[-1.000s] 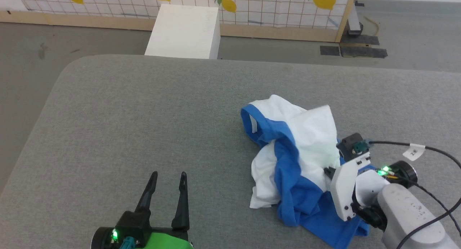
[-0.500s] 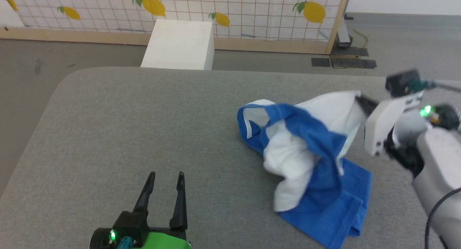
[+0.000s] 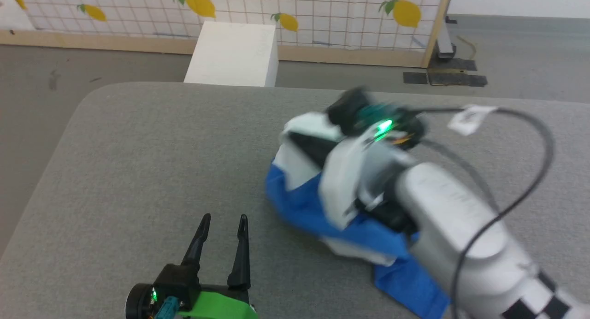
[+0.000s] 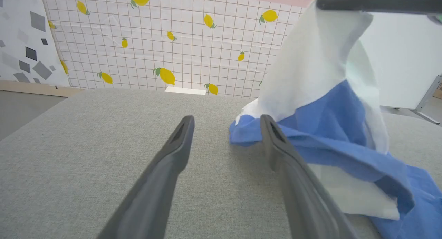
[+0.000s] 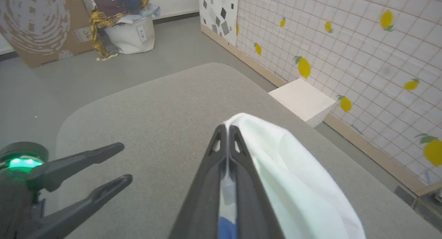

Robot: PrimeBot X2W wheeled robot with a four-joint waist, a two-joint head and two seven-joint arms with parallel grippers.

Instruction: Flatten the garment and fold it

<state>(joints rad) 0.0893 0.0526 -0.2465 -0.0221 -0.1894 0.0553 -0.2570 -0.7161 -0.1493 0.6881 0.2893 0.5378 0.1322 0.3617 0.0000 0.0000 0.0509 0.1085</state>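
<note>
two fingers of the right gripper are pinched together on the garment, lifted by its white cloth over the middle of the worktop; the left gripper is spread wide, just beside its blue folds.

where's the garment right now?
Head view: the garment is right of centre on the grey table, its white edge pinched up by the right pincer, the rest draped down right of the open left pincer.

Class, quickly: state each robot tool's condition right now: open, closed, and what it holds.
Left tool: open, holding nothing.
Right tool: closed on the garment, part of it held up.
</note>
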